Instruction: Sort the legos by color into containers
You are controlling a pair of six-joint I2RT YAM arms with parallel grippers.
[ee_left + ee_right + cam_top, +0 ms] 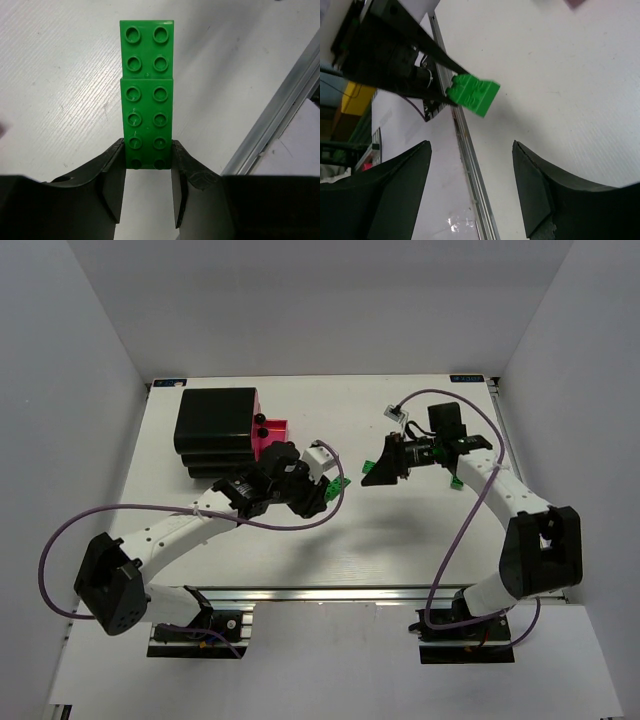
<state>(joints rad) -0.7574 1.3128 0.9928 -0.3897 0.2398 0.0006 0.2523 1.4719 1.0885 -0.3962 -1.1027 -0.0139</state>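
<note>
Right now my left claw point(147, 152) is clamped on a green brick strip point(147, 92). Its two black fingers point(114, 182) press on the strip's long sides at the near end. The rest of the strip juts straight out ahead of them, studs facing my wrist camera. It is two pieces stacked with an overlap: a longer one in my grip with two rows of studs, and one partly under it with four studs showing at the far tip. Under it lies the white table point(60, 75), and a metal rail point(280, 115) runs slantwise off to the right. Whether the strip touches the table I cannot tell. From above, my left arm reaches from its base toward the middle of the table, and the strip shows as a small green patch at the claw's tip. It sits a little to the right of the pink drawer point(272, 437), near it but apart from it. That drawer sticks out from the right side of the black cabinet point(215, 425) at the far left of the table, with round black knobs point(258, 418) on it. My right claw point(471, 147) stands apart, its fingers wide with nothing between them. It points leftward at the left claw from close by. Through its camera I see the green strip beyond the gap, held at one end by a black finger of the left claw and at a wide angle to the rail in that view.
</note>
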